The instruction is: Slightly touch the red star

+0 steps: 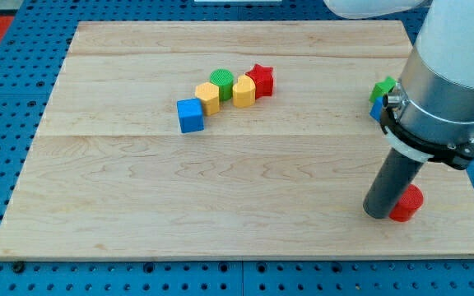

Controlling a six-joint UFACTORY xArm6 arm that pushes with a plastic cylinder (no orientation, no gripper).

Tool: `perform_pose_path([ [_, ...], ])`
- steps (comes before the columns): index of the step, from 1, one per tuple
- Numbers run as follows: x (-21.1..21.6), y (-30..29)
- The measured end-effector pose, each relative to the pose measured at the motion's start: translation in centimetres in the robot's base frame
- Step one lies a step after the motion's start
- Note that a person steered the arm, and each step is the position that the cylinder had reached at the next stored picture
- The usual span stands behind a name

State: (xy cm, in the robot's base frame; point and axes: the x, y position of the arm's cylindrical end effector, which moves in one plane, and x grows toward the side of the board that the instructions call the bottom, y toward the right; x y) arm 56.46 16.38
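The red star (pixel 261 79) lies above the board's middle, at the right end of a row of blocks. Touching its left side is a yellow heart-like block (pixel 243 91). Then come a green round block (pixel 221 82), a yellow hexagon block (pixel 208 99) and a blue cube (pixel 190 115). My tip (pixel 378 214) rests on the board at the lower right, far from the star. It stands right beside a red round block (pixel 406 203), on that block's left.
A green block (pixel 383 89) and a blue block (pixel 376 110) sit at the board's right side, partly hidden behind the arm's grey body (pixel 447 78). The wooden board (pixel 220 197) lies on a blue pegboard.
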Motion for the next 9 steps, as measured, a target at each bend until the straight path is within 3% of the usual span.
perform_pose_path([
  [4, -0.2, 1.3],
  [6, -2.4, -10.1],
  [7, -5.6, -13.6],
  [9, -19.2, -14.1],
])
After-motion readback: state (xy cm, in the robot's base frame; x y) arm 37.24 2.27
